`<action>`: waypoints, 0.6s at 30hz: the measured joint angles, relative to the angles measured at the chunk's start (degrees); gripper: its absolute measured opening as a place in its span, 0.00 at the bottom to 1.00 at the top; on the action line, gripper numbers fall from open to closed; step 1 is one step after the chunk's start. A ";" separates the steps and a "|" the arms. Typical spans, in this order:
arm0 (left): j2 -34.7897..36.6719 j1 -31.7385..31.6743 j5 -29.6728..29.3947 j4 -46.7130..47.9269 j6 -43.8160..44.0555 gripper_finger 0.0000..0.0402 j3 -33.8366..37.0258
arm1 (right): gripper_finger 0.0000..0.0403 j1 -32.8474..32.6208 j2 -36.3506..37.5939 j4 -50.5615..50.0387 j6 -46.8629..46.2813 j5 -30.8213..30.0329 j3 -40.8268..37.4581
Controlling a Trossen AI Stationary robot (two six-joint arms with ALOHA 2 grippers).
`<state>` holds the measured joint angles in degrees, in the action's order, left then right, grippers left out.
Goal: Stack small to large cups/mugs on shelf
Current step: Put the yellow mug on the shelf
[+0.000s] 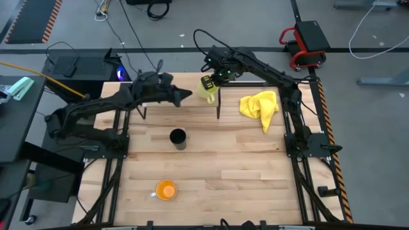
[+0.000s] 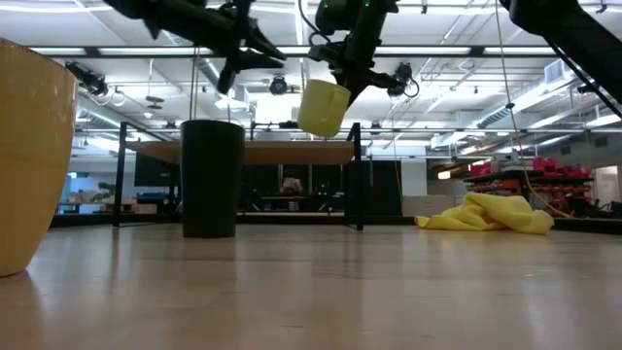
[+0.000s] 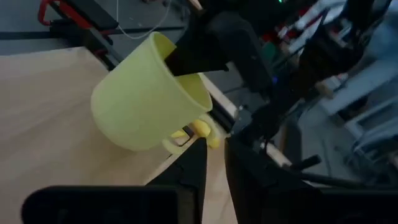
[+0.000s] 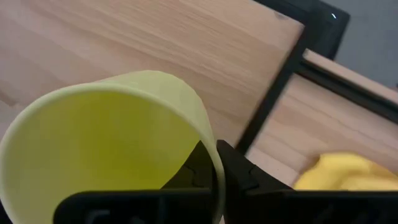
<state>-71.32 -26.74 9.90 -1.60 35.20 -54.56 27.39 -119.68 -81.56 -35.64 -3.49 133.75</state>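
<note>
My right gripper (image 2: 342, 78) holds the yellow mug (image 2: 323, 107) in the air above the light-wood shelf (image 2: 253, 153), near its right post (image 1: 219, 110). The mug also shows in the high view (image 1: 208, 91) and the left wrist view (image 3: 146, 99), handle (image 3: 186, 134) on its underside. My left gripper (image 1: 186, 96) hovers slightly open over the shelf just left of the mug and touches nothing. The black cup (image 1: 177, 137) stands upright on the table in front of the shelf. Near the table's near edge, the orange mug (image 1: 165, 190) stands on its base. My right gripper pinches the yellow mug's rim (image 4: 214, 165), one finger (image 4: 189, 171) inside the mug and the other (image 4: 245, 177) outside on its wall. The fingers come from above, pointing down. The mug hangs tilted below them, lifted clear of the shelf.
A crumpled yellow cloth (image 1: 260, 105) lies on the table right of the shelf. Thin black posts (image 2: 359, 185) carry the shelf board above the tabletop. Black frame rails run along the table's left and right sides (image 1: 300, 121). Bare wood lies between the black cup and the orange mug.
</note>
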 joint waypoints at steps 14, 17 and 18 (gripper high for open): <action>-10.62 -1.49 -1.25 7.41 -4.40 0.10 -6.56 | 0.02 1.47 0.04 -0.22 -0.68 0.57 0.00; -11.22 -2.33 -1.27 6.52 -4.37 0.10 -6.56 | 0.02 1.47 0.09 -0.14 -0.79 0.59 0.00; -11.25 -2.49 -1.30 6.45 -4.36 0.10 -6.56 | 0.02 1.47 0.08 0.07 -0.79 0.58 0.00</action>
<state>-82.56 -29.24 8.60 4.85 30.84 -61.12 28.86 -119.60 -81.48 -36.42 -2.90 133.75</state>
